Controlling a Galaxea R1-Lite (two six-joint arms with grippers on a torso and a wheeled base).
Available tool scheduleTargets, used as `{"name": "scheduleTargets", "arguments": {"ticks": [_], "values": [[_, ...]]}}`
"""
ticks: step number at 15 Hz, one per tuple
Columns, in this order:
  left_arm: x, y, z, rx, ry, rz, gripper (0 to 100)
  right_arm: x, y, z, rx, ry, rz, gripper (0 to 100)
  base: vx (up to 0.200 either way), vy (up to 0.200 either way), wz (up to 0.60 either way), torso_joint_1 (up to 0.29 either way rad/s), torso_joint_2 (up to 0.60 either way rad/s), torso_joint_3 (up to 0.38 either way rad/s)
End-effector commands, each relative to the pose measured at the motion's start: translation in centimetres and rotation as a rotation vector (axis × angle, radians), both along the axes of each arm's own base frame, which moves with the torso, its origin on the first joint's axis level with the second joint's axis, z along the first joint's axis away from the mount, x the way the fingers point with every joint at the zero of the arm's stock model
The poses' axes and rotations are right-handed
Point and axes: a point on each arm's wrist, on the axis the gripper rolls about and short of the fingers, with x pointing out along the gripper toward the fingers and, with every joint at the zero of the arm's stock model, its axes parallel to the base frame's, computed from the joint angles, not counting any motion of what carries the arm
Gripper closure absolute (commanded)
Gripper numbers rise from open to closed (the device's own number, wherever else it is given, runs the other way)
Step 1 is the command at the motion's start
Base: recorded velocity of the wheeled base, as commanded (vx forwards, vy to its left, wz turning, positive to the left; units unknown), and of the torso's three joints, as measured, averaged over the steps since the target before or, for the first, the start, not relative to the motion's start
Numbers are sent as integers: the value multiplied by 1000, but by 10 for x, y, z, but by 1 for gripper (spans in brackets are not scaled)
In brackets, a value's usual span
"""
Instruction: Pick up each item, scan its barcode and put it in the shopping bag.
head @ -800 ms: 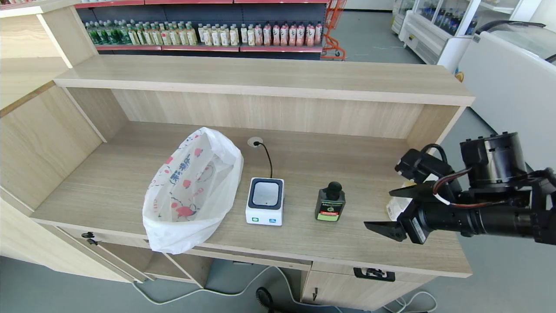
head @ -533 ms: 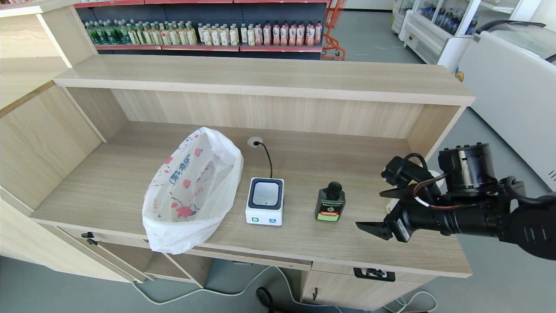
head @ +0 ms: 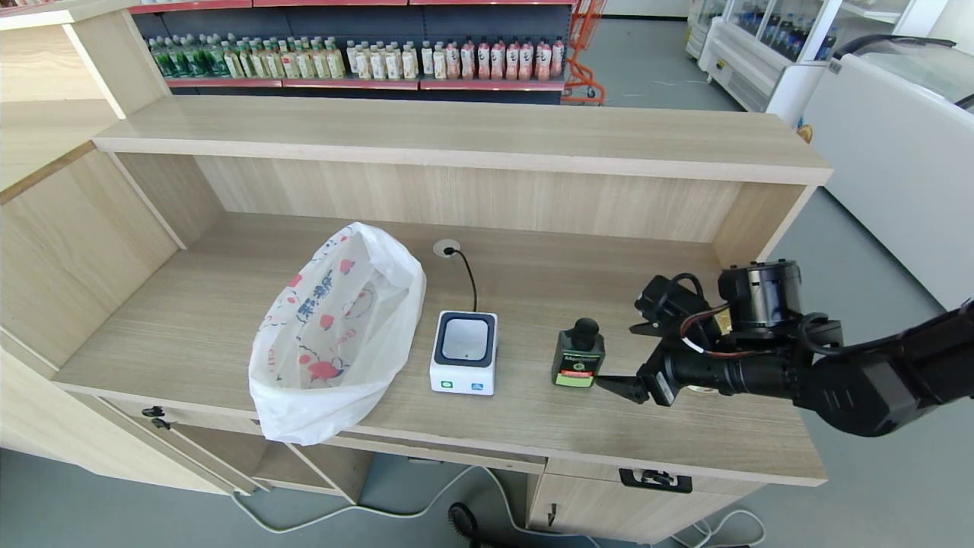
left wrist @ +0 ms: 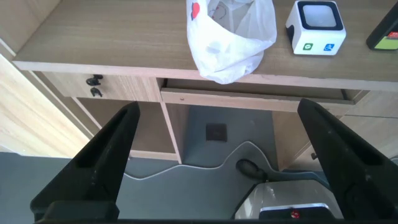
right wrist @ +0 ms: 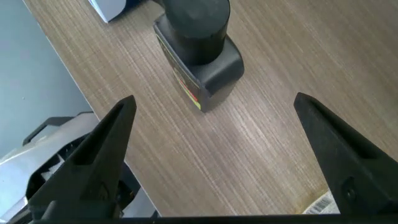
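Black plastic bottle [head: 578, 354] with a round cap, standing upright on the wooden table [head: 533, 434], just right of the little white scanner [head: 464, 352]. The shopping bag [head: 335, 335] slumps on the far side of the scanner, its mouth gaping upward.

So I'd call this step 1: the reach for the pick, with no scanning or bagging done on this bottle yet. The right claw [head: 620, 355] sits low over the table right next to the bottle, fingers spread wide and not touching it. From the right wrist view the bottle is ahead of the gap, not yet between the 2 fingers.

Next move, I reckon: slide forward until the body sits between the fingers, close on the squarish body and not the round cap, then lift without tipping it. After that the barcode has to face the scanner's window.

The left claw [left wrist: 217, 111] hovers in front of the table, higher than the tabletop, also spread apart, holding nothing.

There's a bit of printed label [right wrist: 323, 202] near the right claw, maybe a 2nd item, hard to tell.
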Motion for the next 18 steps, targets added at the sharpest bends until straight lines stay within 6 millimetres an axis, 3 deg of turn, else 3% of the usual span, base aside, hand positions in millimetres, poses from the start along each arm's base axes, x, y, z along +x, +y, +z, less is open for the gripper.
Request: {"name": "scheduleTargets", "arguments": {"ticks": [1, 6, 12, 18], "values": [[0, 0, 0, 0, 0, 0, 0, 14, 4, -14, 6, 23, 21, 0, 0, 0, 0, 0, 0, 0], [0, 0, 0, 0, 0, 0, 0, 32, 11, -37, 27, 15, 53, 0, 0, 0, 0, 0, 0, 0], [0, 0, 0, 0, 0, 0, 0, 56, 28, -48, 45, -6, 95, 0, 0, 0, 0, 0, 0, 0], [0, 0, 0, 0, 0, 0, 0, 69, 39, -57, 48, -9, 111, 0, 0, 0, 0, 0, 0, 0]]}}
